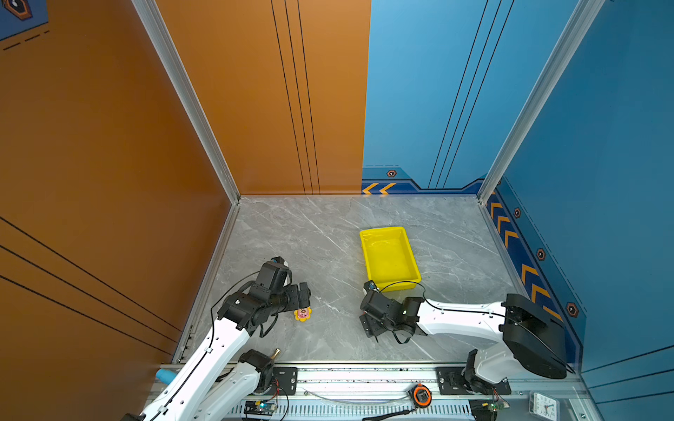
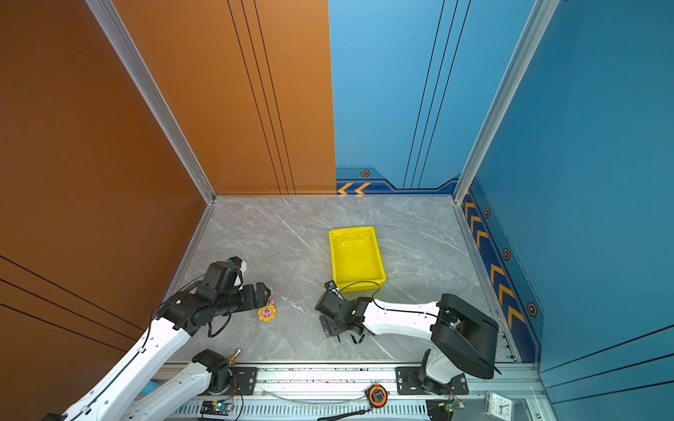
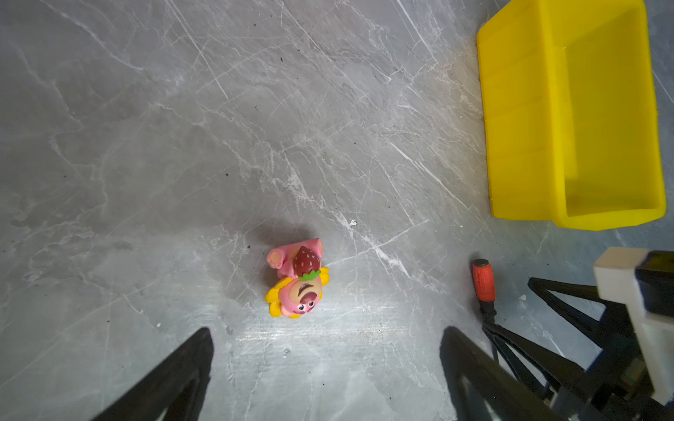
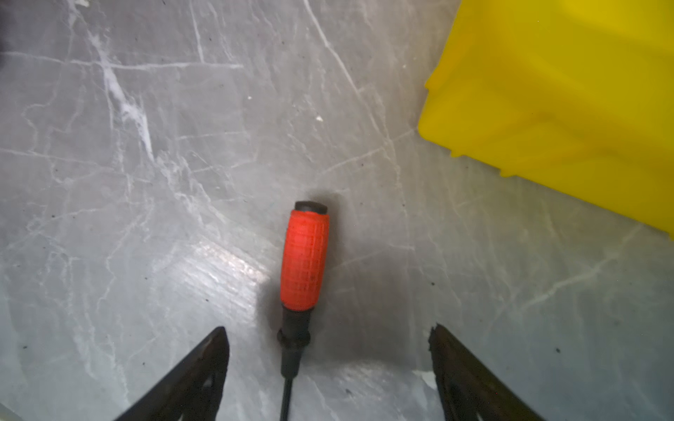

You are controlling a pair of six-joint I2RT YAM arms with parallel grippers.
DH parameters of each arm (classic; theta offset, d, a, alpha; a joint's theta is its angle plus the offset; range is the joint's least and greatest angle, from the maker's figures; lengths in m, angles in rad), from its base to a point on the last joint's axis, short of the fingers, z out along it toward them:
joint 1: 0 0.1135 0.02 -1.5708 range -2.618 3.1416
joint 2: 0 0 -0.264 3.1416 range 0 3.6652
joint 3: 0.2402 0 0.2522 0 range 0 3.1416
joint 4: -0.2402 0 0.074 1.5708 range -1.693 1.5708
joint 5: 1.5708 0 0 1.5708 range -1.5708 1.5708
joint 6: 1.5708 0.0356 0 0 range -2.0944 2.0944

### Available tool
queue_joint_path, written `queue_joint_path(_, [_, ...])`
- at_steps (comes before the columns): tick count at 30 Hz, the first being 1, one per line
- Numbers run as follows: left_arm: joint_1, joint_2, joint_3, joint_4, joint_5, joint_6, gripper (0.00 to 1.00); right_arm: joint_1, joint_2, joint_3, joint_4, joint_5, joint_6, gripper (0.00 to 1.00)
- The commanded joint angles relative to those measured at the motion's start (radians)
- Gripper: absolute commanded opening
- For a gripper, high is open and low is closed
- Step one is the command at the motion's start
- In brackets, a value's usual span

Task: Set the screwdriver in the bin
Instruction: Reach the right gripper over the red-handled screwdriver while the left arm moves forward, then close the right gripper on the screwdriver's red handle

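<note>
The screwdriver, with its orange-red handle, black collar and thin shaft, lies flat on the grey marble table. My right gripper is open and low over it. Its fingers stand either side of the collar and shaft without touching them. In both top views this gripper hides the screwdriver. The left wrist view shows the screwdriver's handle sticking out from under the right arm. The yellow bin stands empty just beyond the right gripper. My left gripper is open and holds nothing.
A pink and yellow toy figure lies on the table right by the left gripper. A small brass fitting sits at the front edge near the left arm's base. Orange and blue walls enclose the table on three sides.
</note>
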Motion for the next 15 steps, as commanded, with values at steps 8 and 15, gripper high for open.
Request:
queue_joint_path(8, [-0.006, -0.038, 0.01, -0.039, 0.022, 0.025, 0.98, 0.005, 0.129, 0.092, 0.048, -0.007, 0.015, 0.65])
queue_joint_path(15, [-0.003, -0.036, 0.006, -0.038, 0.017, 0.026, 0.98, 0.007, 0.175, 0.114, 0.047, -0.002, 0.021, 0.46])
